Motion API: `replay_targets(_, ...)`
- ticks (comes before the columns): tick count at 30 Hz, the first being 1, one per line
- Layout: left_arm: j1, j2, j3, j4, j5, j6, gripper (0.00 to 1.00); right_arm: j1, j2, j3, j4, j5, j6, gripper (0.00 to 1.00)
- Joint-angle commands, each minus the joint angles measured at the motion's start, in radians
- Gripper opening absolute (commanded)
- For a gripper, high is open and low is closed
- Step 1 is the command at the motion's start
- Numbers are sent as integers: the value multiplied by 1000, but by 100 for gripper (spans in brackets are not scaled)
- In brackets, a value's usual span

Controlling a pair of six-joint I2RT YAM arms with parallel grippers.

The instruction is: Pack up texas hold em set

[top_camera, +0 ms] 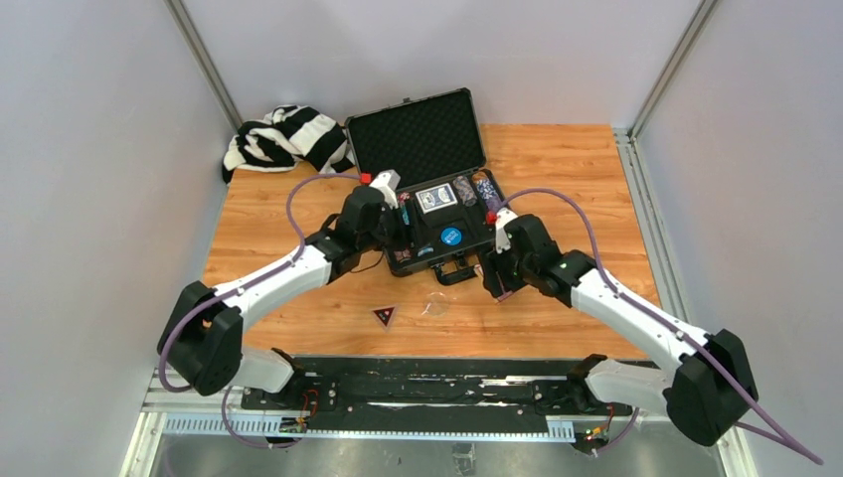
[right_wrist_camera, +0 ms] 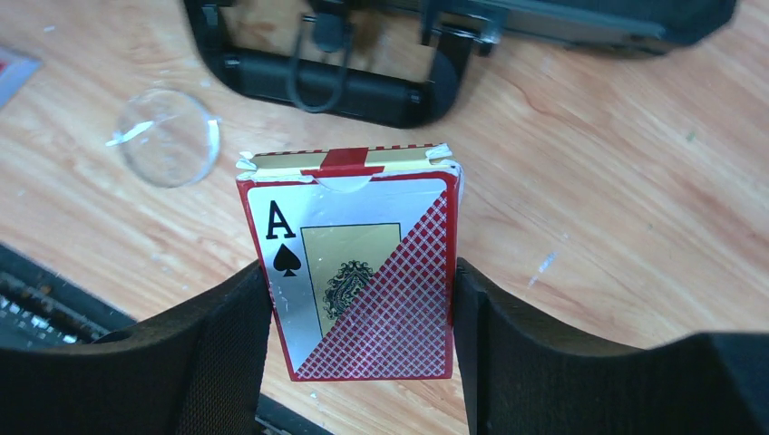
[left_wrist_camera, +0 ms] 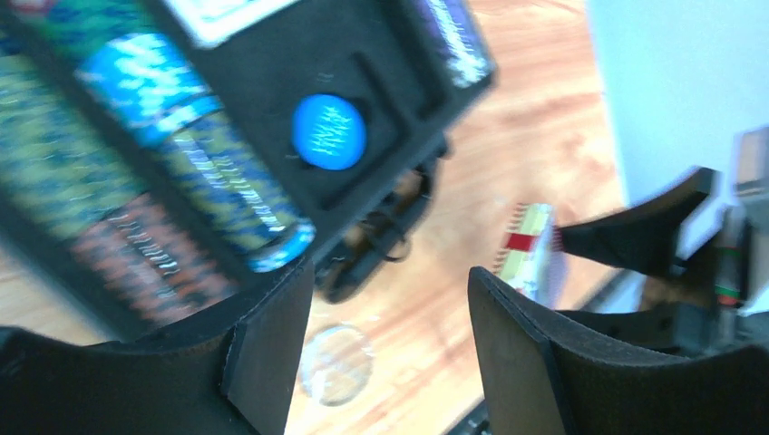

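You are working between pale grey walls (top_camera: 89, 149) on a table (top_camera: 567, 169) of orange wood grain, flecked with small white scuffs in the right wrist view. The case (top_camera: 422, 139) lies open at the far middle of it, with the lid propped up and lined with egg-crate foam and the handle (top_camera: 455, 270) pointing towards you. A black-and-white striped cloth (top_camera: 283, 137) is heaped just beside the case's far-left corner.

Your left end effector (left_wrist_camera: 390, 353) hangs over the left front of the tray, its fingers parted with nothing between them. Your right end effector (right_wrist_camera: 363, 344) is clamped on a red deck (right_wrist_camera: 358, 263), one finger on each long side, held over the wood just to the right of the handle. The box face reads "A" over a black spade, with a gold panel and red lattice.

A blue deck (top_camera: 435, 198) sits in the tray's middle pocket. Chips (left_wrist_camera: 227, 195) fill the left slots in blue, green and orange rows. A blue disc (left_wrist_camera: 329, 133) rests in a rectangular recess near the tray's front. It seems to carry white writing, but the blur makes it unreadable. A clear disc (right_wrist_camera: 168, 136) lies on the table near the handle, with a small red-and-black triangle (top_camera: 384, 316) to its left.
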Motion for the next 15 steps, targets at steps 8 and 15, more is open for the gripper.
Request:
replay_targets(8, -6, 149, 63, 189, 579, -92, 68, 228, -64, 13, 92, -17, -112, 27)
replay_targets(15, -24, 156, 47, 201, 680, -114, 67, 249, -57, 62, 107, -21, -130, 27)
